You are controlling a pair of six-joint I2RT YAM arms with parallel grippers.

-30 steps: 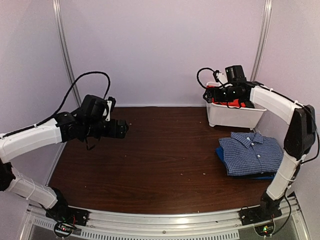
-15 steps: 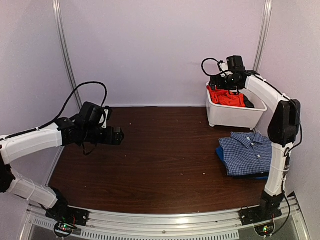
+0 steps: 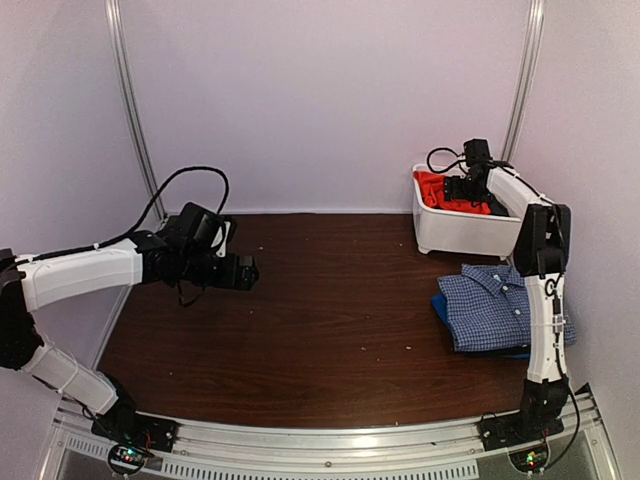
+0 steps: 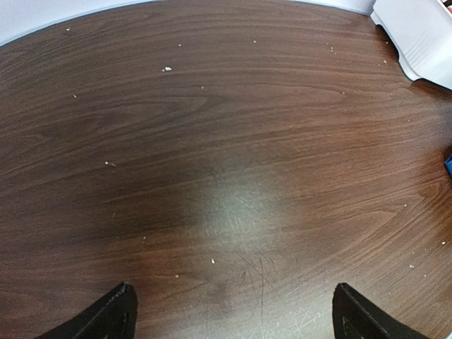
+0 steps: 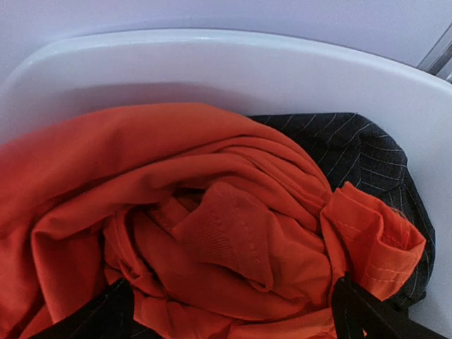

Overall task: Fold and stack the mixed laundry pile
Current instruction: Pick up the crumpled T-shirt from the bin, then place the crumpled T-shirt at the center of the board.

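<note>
Orange T-shirt (image 5: 212,233) bunched in white tub (image 5: 212,63), right tool (image 5: 232,311) spread wide just above

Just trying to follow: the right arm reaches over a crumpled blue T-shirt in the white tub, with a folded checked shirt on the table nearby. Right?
Not quite: the crumpled T-shirt in the white tub under the right gripper is orange, not blue, as the right wrist view shows.

Right gripper (image 3: 455,190) is dropping lower over the tub (image 3: 465,236), and we are seeing it closing on the orange shirt (image 3: 430,186). Right arm (image 3: 545,300) is stretching out, elbow swinging inward. We are noting the left gripper (image 3: 247,272) sinking slightly toward the table (image 3: 330,330).
</note>
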